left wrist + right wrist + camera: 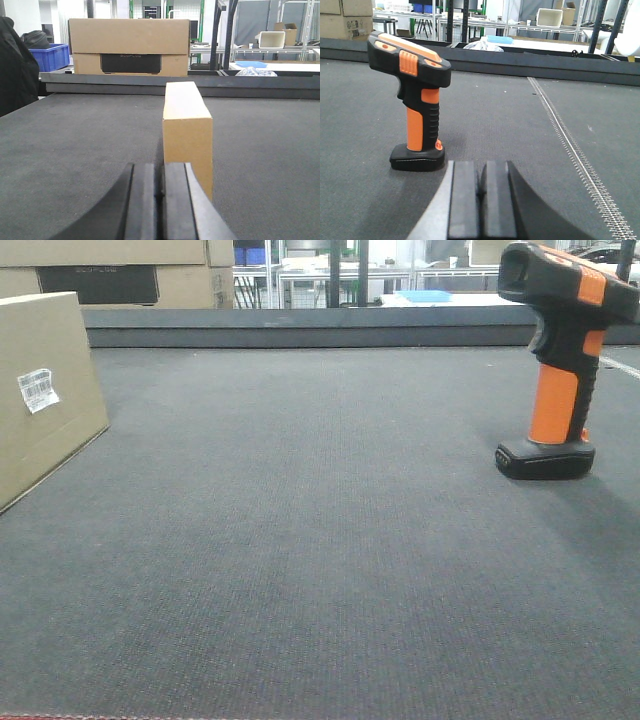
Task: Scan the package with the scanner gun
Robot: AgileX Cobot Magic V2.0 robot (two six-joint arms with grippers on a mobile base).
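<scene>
scanner (417, 100) stands upright on its base just ahead of the right pincer (480, 187), which is pressed together on nothing; probably light, rigid plastic and top-heavy, best taken round the ribbed orange handle. box (187, 137) stands ahead of the left pincer (161, 187), likewise pressed together and empty; stiff cardboard, label (38, 390) on its side. counter (300, 560) is dark matte fabric, likely grippy; cartons (129, 46) and racks (465, 15) behind

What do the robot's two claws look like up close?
The left claw has two flat matte black pads with squared tops, flanked by smooth grey shells curving outward. The right claw looks the same. No cables or markings show.
</scene>
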